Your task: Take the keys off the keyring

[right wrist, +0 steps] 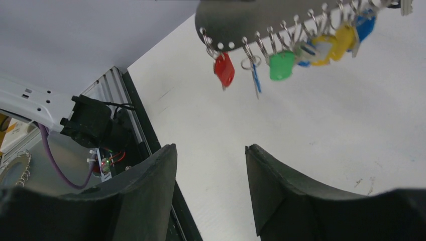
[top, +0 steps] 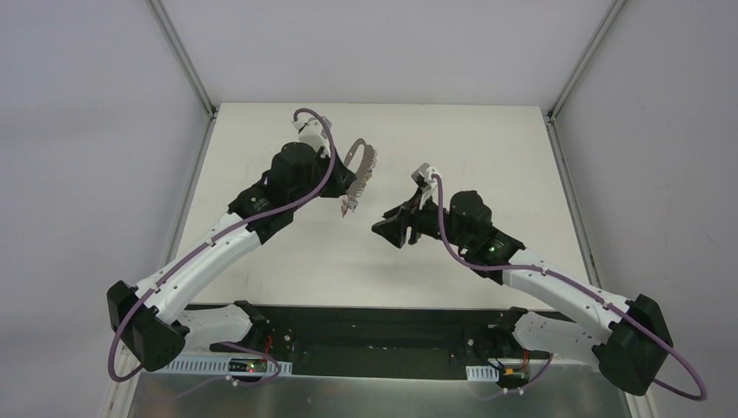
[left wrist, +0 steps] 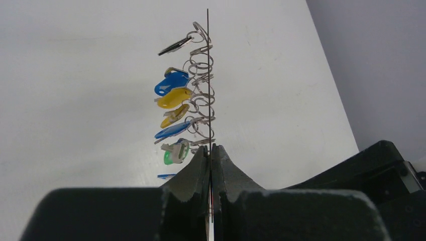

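Note:
My left gripper (left wrist: 211, 148) is shut on the edge of the grey keyring (left wrist: 208, 75) and holds it up above the table; that view shows it edge-on as a thin line. The keys (left wrist: 173, 98), with blue, yellow and green heads, hang from small wire rings along it. In the top view the left gripper (top: 344, 185) holds the keyring (top: 364, 157) near the table's middle. My right gripper (right wrist: 210, 148) is open and empty, below the keyring (right wrist: 236, 22). A red key (right wrist: 224, 69), a green key (right wrist: 281, 65) and a yellow key (right wrist: 344, 37) dangle above it. In the top view the right gripper (top: 385, 228) sits right of the keys (top: 352, 203).
The white table (top: 487, 165) has grey walls on three sides. A black base rail with wiring (top: 374, 335) runs along the near edge, and it shows in the right wrist view (right wrist: 108, 160) at the left.

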Robot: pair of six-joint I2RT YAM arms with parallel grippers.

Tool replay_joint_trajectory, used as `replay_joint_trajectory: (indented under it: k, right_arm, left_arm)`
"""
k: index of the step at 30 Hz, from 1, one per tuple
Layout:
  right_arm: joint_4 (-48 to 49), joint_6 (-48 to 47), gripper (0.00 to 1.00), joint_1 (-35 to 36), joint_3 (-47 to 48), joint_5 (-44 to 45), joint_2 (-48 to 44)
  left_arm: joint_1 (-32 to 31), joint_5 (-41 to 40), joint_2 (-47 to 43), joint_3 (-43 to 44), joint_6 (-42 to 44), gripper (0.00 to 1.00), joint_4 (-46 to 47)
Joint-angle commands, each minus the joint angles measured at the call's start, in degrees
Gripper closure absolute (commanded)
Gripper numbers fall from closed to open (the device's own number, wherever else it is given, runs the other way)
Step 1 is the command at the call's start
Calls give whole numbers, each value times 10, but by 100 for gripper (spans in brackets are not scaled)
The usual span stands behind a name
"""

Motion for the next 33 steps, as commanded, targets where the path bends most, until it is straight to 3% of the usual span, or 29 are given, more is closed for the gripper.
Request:
replay_joint_trajectory:
  k: [1, 7, 15, 25, 33]
  right_arm:
    - [36, -32, 40, 4, 48, 8, -9]
    - [-148, -143, 38, 2, 117, 35, -48]
    - [-380, -356, 38, -14, 216, -17, -69]
    - [-452, -458, 37, -23, 287, -78, -24]
    - [-461, -480, 36, -23, 305, -70, -15]
  left_arm:
    - [-3, 135, 29, 49, 28, 100, 32]
    - [-4, 253, 27, 42, 133, 100, 33]
    - [-4, 358, 5, 29, 283, 100, 4]
    - [-4, 486, -44, 1, 396, 100, -34]
    - [-5, 493, -28, 8, 414, 100, -65]
